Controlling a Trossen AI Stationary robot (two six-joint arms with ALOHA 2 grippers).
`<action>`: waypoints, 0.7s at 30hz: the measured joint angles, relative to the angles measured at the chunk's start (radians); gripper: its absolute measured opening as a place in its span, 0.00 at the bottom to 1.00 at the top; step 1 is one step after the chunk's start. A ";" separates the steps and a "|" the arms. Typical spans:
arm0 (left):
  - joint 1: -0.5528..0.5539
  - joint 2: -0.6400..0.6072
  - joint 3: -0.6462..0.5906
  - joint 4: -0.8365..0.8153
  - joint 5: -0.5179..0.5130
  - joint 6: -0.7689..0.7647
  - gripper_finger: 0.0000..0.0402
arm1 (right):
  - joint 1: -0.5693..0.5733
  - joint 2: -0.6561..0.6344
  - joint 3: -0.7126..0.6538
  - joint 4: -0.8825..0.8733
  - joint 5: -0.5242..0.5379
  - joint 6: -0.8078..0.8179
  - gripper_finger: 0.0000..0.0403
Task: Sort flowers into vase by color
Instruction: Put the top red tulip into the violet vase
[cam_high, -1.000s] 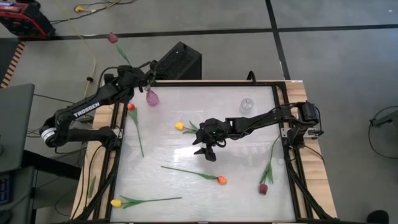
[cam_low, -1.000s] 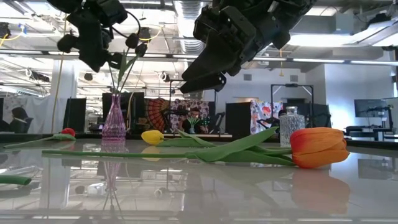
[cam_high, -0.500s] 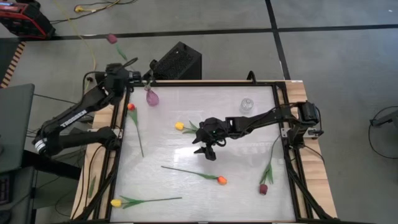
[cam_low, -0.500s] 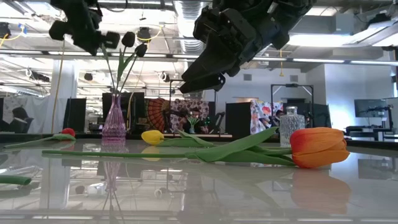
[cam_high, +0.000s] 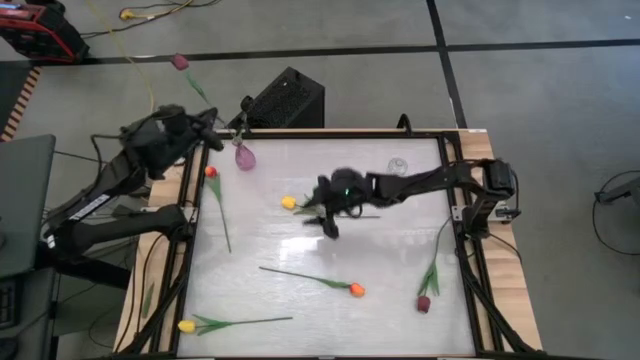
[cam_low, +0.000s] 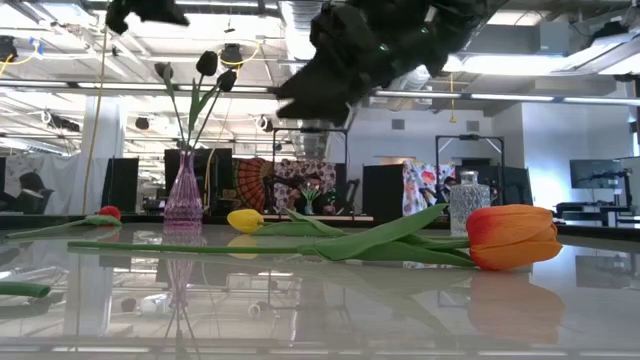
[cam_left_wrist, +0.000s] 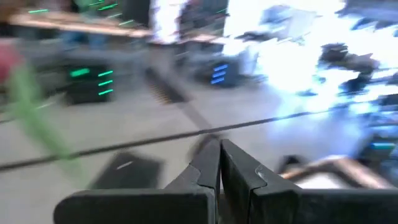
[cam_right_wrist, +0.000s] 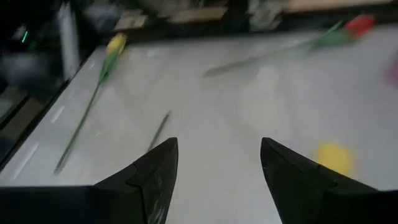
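A pink vase (cam_high: 243, 156) (cam_low: 184, 196) stands near the table's far-left corner with green stems in it. One maroon head (cam_high: 181, 62) leans out past the far edge. My left gripper (cam_high: 210, 127) (cam_left_wrist: 221, 167) is shut, left of the vase and apart from it. My right gripper (cam_high: 328, 214) (cam_right_wrist: 214, 163) is open, hovering just right of a yellow tulip (cam_high: 288, 203) (cam_low: 246, 220) that lies flat. Also lying flat are an orange-red tulip (cam_high: 355, 290) (cam_low: 512, 238), a red tulip (cam_high: 211, 172), a second yellow tulip (cam_high: 186, 326) and a maroon tulip (cam_high: 423, 303).
A clear glass vase (cam_high: 397, 167) (cam_low: 468, 202) stands near the far-right part of the table. A black box (cam_high: 287, 98) sits beyond the far edge, behind the pink vase. The dark frame rails (cam_high: 468, 270) run along the table's sides. Bare tabletop (cam_high: 380, 250) lies between the scattered flowers.
My left gripper has drawn back from the stems above the pink vase, moving left and up; the stems stay standing in the vase. My right gripper has moved toward the far edge and a little left, closing on the central yellow tulip, and has turned. The flowers on the table have not moved.
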 joint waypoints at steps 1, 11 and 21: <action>-0.015 -0.013 0.000 0.005 0.010 0.005 0.00 | -0.021 -0.008 0.010 -0.003 0.000 0.001 0.63; -0.044 -0.006 -0.009 0.134 -0.208 0.050 0.00 | -0.126 -0.015 0.072 0.004 -0.023 0.052 0.63; -0.063 0.210 0.164 0.187 -0.158 0.249 0.01 | -0.087 -0.015 0.071 -0.042 -0.028 0.068 0.63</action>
